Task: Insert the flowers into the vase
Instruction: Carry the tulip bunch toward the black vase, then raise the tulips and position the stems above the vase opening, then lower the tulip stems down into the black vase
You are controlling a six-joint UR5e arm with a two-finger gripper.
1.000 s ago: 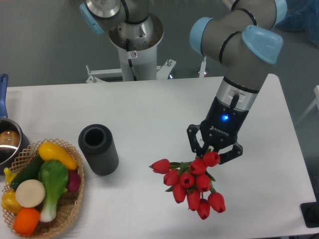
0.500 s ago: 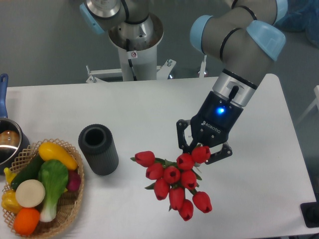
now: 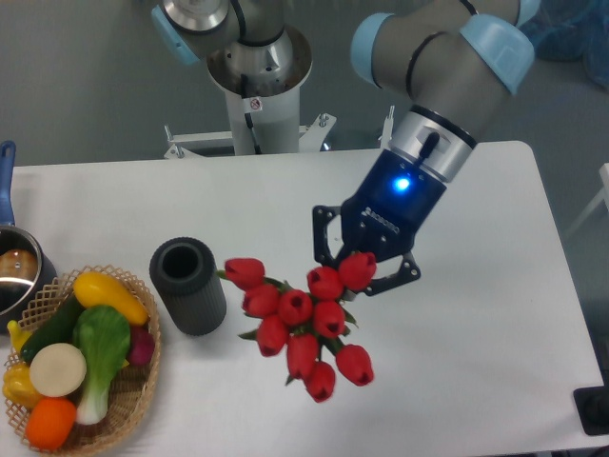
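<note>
Seeing one fixed camera view, looking down at the white bench (image 3: 285, 205). My hand (image 3: 363, 269) is hanging above the bench right of centre, wrist light glowing blue, fingers pinching the flowers (image 3: 303, 322) at the stem end. The stems themselves are hidden behind the buds, so I'm reading the grip from the fingers closing in around the top of the bunch. The red buds are fanning out down and to the left of the hand, green leaves poking out between them. The leftmost bud is sitting just beside the vase (image 3: 188, 285), apparently apart from it, though I can't tell the height difference from this angle. The vase is standing upright on the bench, left of the bunch, mouth open and dark inside. Further left, a wicker basket (image 3: 131, 400) of toy vegetables is sitting at the bench's near-left corner, with a blue-handled pot (image 3: 17, 271) just behind it at the edge.
</note>
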